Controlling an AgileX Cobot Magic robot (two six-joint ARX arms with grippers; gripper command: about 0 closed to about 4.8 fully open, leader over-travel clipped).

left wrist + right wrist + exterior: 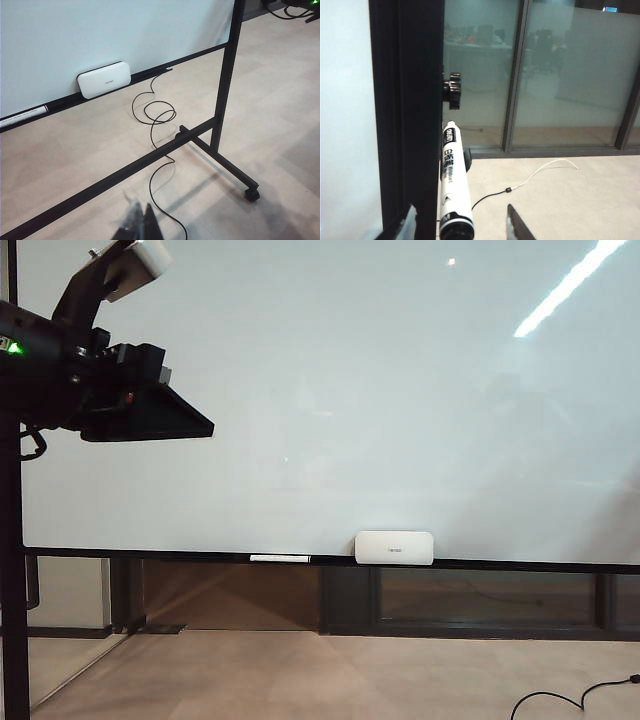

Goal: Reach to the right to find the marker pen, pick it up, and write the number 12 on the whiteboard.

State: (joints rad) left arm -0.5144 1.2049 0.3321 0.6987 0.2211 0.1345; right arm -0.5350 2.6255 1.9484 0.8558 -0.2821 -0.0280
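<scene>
The whiteboard (pixel 330 400) fills the exterior view, its surface blank; the number 12 is not in view. The marker pen (pixel 454 180), white with black print and a dark end toward the camera, stands beside the board's dark side frame (pixel 407 110). My right gripper (pixel 461 212) is open with the pen's near end between its fingers, neither finger touching it. This gripper is outside the exterior view. My left gripper (pixel 205 428) hangs at the board's upper left, its dark fingers (pixel 150 225) pressed together, shut and holding nothing.
A white rounded box (pixel 394 547) and a thin white bar (pixel 280 558) rest on the bottom rail (pixel 520 565). The board's wheeled stand (pixel 220 160) and a looping black cable (pixel 155 115) lie on the floor. Glass partitions (pixel 560 75) stand behind.
</scene>
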